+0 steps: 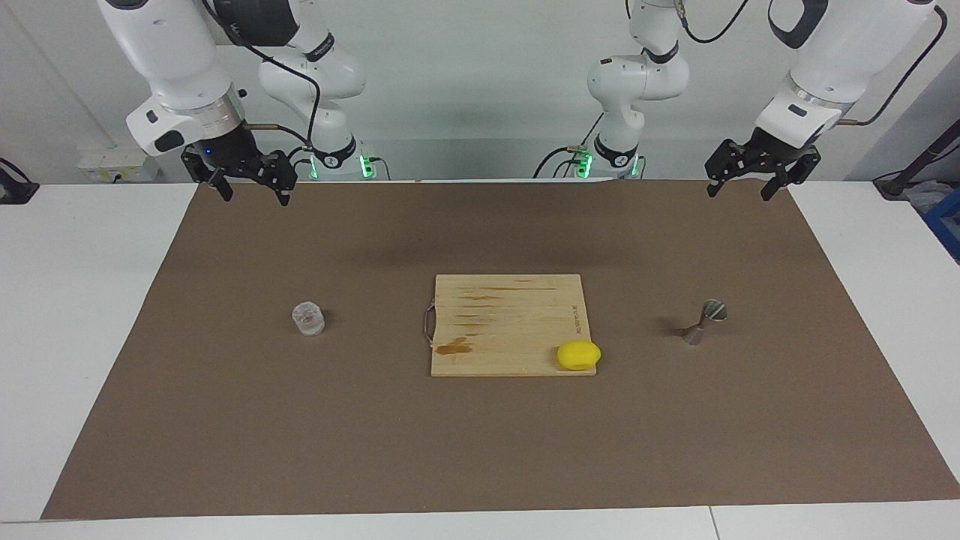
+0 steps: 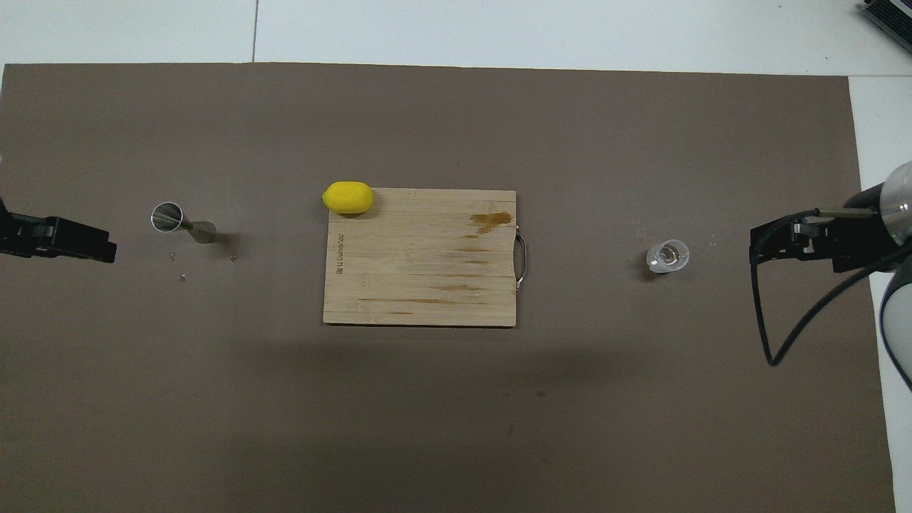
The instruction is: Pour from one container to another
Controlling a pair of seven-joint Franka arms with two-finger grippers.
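Observation:
The clear glass tumbler (image 1: 308,318) (image 2: 667,256) stands on the brown mat toward the right arm's end of the table. The steel hourglass jigger (image 1: 705,322) (image 2: 182,224) stands on the mat toward the left arm's end. My right gripper (image 1: 255,196) (image 2: 766,242) hangs open and empty in the air over the right arm's end of the mat, well apart from the tumbler. My left gripper (image 1: 739,193) (image 2: 100,246) hangs the same way, open and empty, at its own end, apart from the jigger.
A wooden cutting board (image 1: 510,315) (image 2: 420,271) with a metal handle lies mid-mat between the two containers. A yellow lemon (image 1: 578,355) (image 2: 348,197) rests on the board's corner farthest from the robots, toward the left arm's end. A few tiny specks (image 2: 182,276) lie near the jigger.

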